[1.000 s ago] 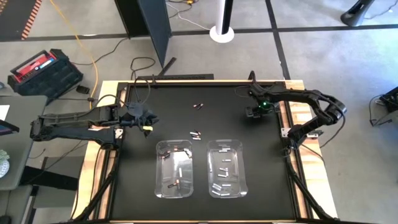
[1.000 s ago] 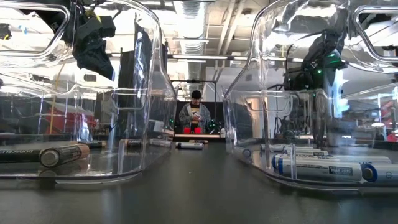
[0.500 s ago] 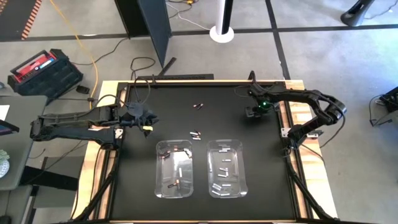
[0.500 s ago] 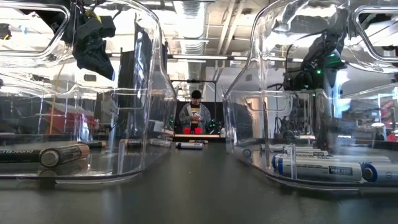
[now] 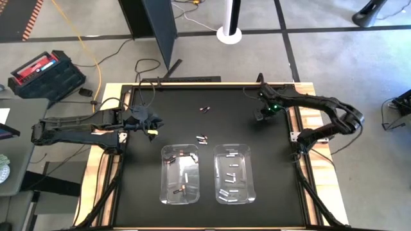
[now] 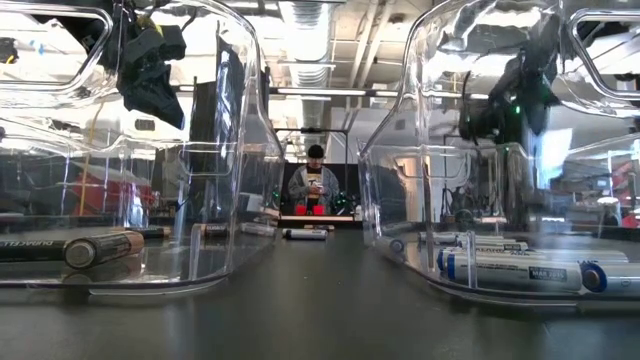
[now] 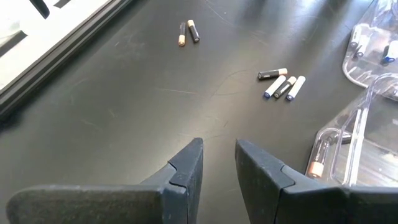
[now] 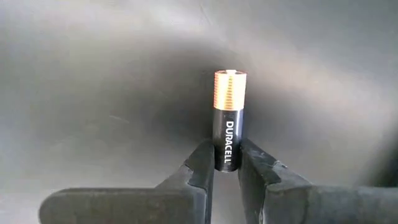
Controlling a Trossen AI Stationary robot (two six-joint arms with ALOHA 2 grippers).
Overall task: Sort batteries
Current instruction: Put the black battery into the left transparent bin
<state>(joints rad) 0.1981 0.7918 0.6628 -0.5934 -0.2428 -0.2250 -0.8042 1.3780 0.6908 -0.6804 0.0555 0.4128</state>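
- One copper-topped black battery (image 8: 227,118) sits pinched between my right gripper (image 8: 225,163) fingers, copper end pointing away from the claw, above the black table (image 5: 173,109).
- Left gripper (image 7: 217,165) hovers with a narrow gap, gripping nothing; loose batteries (image 7: 283,83) lie ahead of it, clear bins (image 5: 180,173) just beside.

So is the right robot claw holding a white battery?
No, the right gripper is pinching a black cylindrical battery with a copper-coloured top between its dark fingers.
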